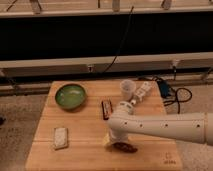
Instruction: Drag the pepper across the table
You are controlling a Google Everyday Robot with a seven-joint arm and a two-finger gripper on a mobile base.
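Your gripper (116, 141) sits low over the table (85, 155), directly against the pepper (124, 147): a small, dark reddish-brown elongated pod, well apart from the green bowl (70, 95), toward the near edge.

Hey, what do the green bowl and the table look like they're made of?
The green bowl looks like glazed ceramic, possibly plastic: smooth, with a soft sheen inside. The table looks like light unfinished or matte wood, showing plank seams and grain. The tool sits at the near edge by the pepper.
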